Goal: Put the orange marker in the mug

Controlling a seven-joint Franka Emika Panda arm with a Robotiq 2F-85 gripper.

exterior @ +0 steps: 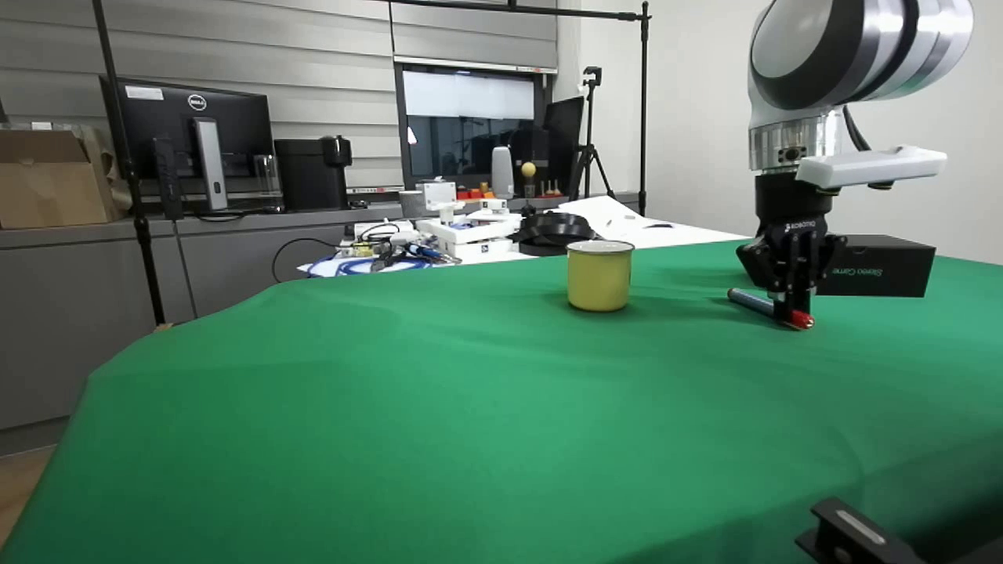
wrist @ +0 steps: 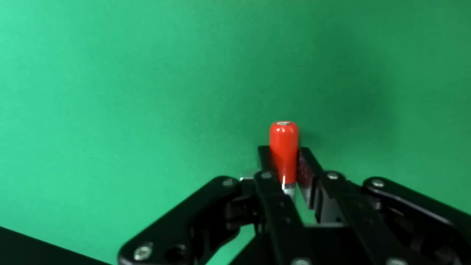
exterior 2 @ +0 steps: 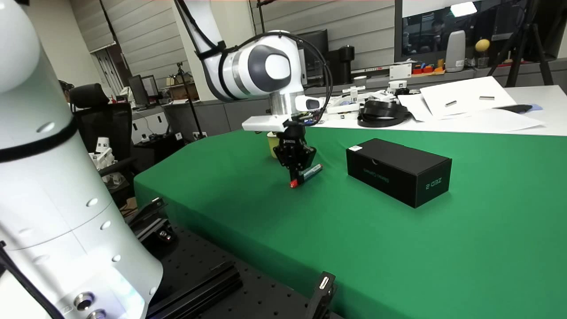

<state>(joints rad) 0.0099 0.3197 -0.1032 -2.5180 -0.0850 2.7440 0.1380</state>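
Though it's part-hidden, the orange marker [wrist: 284, 156] near the mug [exterior: 599, 276] seems light, stiff — gripper [exterior: 791, 309] aptly pinching its red end.

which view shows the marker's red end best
The wrist view: there the marker's red end looks largest, nearly all of it visible. Both exterior views show it only small, poking out past the gripper.

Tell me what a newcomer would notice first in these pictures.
Probably the marker, its red end vivid against the green cloth, gripped by the black pincer in the wrist view. In an exterior view, the yellow mug stands upright on the cloth, near mid-picture, with a black box behind the pincer.
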